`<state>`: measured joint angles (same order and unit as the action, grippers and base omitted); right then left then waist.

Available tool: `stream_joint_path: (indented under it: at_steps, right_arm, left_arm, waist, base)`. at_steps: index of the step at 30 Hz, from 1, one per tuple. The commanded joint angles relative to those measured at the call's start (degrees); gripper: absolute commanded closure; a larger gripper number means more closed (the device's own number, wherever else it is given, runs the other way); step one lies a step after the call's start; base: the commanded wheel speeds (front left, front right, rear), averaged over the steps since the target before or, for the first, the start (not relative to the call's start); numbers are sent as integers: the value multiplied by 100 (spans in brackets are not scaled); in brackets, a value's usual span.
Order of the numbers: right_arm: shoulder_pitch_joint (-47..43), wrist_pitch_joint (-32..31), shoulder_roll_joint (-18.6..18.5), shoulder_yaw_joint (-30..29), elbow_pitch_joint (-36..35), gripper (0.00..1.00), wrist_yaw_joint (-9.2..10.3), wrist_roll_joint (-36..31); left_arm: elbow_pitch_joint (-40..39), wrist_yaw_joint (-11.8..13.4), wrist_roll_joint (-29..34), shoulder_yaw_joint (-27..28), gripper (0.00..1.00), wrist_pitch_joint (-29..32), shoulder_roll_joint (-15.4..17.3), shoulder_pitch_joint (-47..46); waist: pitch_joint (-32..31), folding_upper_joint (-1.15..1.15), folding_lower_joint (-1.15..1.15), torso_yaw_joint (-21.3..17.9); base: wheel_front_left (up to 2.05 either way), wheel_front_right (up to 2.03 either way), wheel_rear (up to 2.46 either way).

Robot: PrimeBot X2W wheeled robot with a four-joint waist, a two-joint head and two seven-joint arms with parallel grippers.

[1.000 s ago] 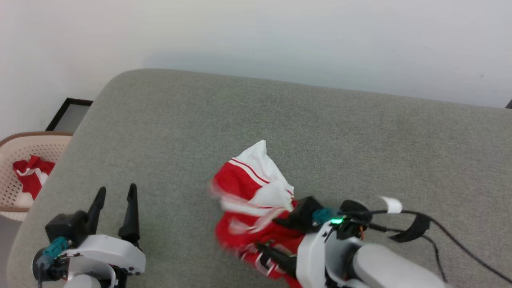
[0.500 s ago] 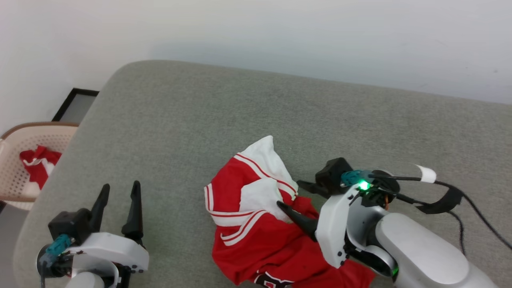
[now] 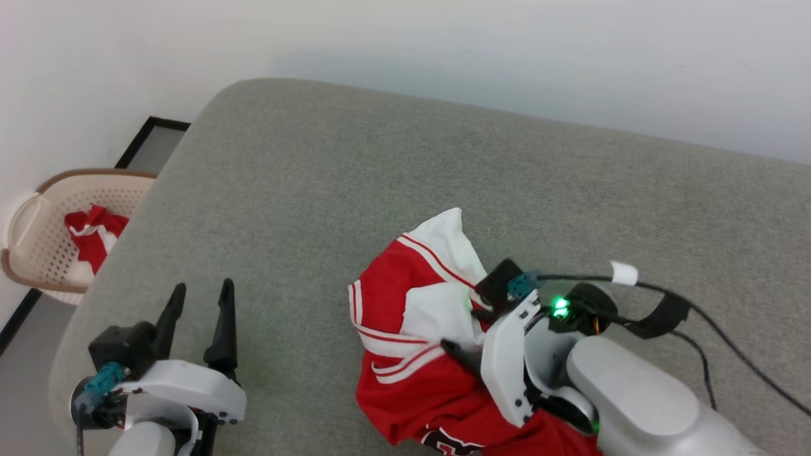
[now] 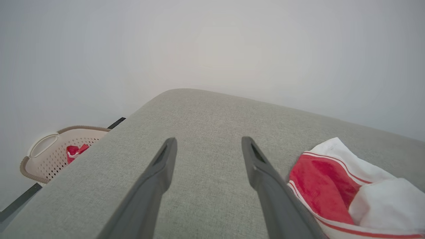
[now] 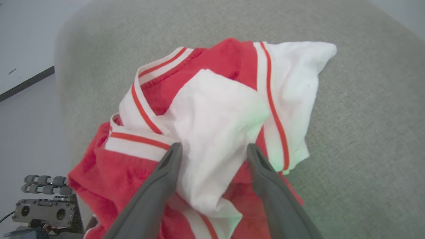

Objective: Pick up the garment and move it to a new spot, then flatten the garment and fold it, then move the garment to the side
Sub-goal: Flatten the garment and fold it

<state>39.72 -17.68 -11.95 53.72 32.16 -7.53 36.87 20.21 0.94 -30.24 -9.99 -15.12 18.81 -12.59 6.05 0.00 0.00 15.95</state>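
Laundry basket (image 3: 44,250) beside the grey cushion (image 3: 329,183), off its left edge, holds 1 red-and-white cloth (image 3: 94,234).
The crumpled red jersey (image 3: 405,386) lies at the cushion's near edge. The right gripper (image 5: 214,149) stands spread astride the jersey's white fold. The left gripper (image 3: 203,286), also spread, is over the cushion's near-left corner, apart from the jersey.

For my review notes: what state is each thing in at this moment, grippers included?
garment: crumpled in a heap on the grey cushion, not flattened or folded.
left gripper: open, empty, above the cushion.
right gripper: open, jaws either side of a white fold of the garment.
basket: upright beside the cushion, holding a red and white cloth.
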Motion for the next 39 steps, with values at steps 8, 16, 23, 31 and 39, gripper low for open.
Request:
stream_joint_path:
  at_steps: [8,16,23,31,39]
  right_arm:
    - [257,344,65,239,462,100,8,105]
    - [405,595,-310,-25,174,100,8,263]
    - [189,570,-992,-744,-267,100,8,311]
    - [-171,534,-1703,-1885,-170,100,8,58]
    - [-549,457,-1655,-2552,565,100,8,-67]
  left_arm:
    - [62,-85,117,140,0,0,-59,-52]
    - [65,-113,203,334,0,0,-27,51]
    - [14,-102,266,430,0,0,4,111]
    - [-26,-88,309,418,0,0,9,40]
    - [11,-99,297,361,0,19,32,-84]
  waist:
    - [61,0,0,32]
    - [20,0,0,-166]
    - [-18,0,0,-421]
    - [38,0,0,-606]
    - [94,0,0,-644]
  base:
    - [0,0,0]
    - [0,0,0]
    - [0,0,0]
    - [0,0,0]
    - [0,0,0]
